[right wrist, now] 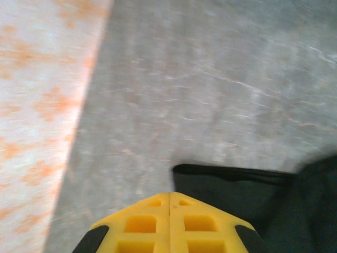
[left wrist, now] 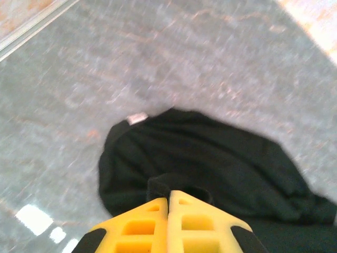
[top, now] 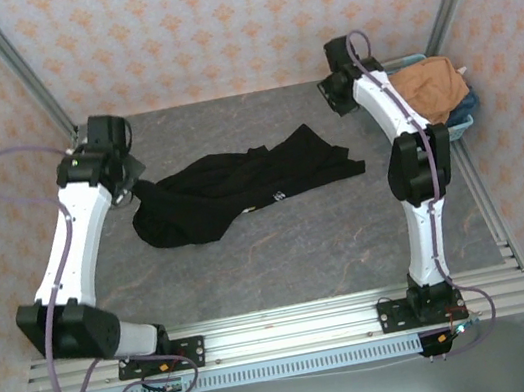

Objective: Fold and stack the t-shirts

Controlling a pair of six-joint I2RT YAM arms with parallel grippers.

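Observation:
The black t-shirt (top: 241, 190) lies crumpled across the middle of the grey table. My left gripper (top: 135, 183) is at its left end. In the left wrist view the yellow fingers (left wrist: 142, 226) are shut, and a raised fold of the black t-shirt (left wrist: 210, 158) is bunched at the gripper (left wrist: 169, 192) tips. The orange-tan t-shirt (top: 431, 90) sits heaped in the light-blue basket (top: 467, 122) at the back right. My right gripper (top: 333, 94) hovers beyond the shirt's right end. In the right wrist view this gripper (right wrist: 169, 194) is shut with nothing between its fingers, and a black t-shirt (right wrist: 237, 195) edge lies just past it.
Patterned walls enclose the table (top: 302, 250) on the back and both sides, with metal posts (top: 16, 67) at the corners. A small white label (left wrist: 138, 118) shows at the shirt's edge. Bare grey surface stretches in front of the shirt toward the rail (top: 295, 327).

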